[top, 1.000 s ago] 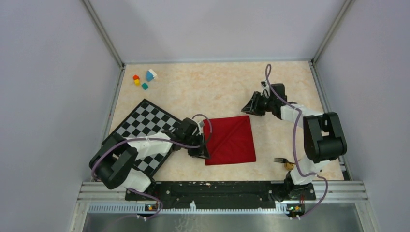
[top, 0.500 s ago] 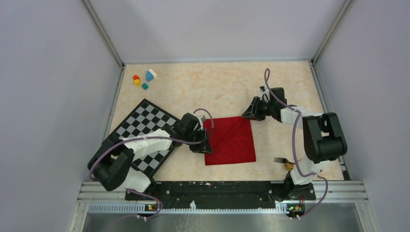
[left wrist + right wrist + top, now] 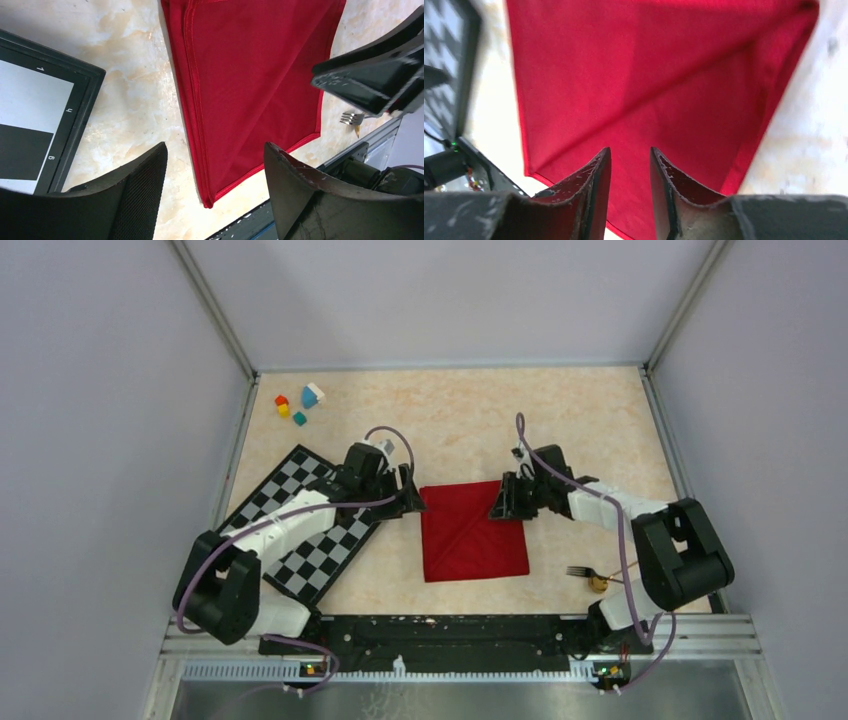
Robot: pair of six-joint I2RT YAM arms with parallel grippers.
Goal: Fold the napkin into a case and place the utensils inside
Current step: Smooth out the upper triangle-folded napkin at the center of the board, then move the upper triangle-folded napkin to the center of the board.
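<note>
When you look from above, the red napkin lies flat on the tabletop. The left tool is by its far left corner and the right tool by its far right corner. The fork and spoon lie off to its right. The left wrist view shows the left tool spread wide and empty. The right wrist view shows the right tool a little apart over the cloth.

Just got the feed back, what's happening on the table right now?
Both arms are at the folded red napkin, flat on the table. The left gripper hangs open at its far left corner, the right gripper slightly open over its far right corner; neither holds cloth. The fork and spoon lie untouched to its right.
</note>
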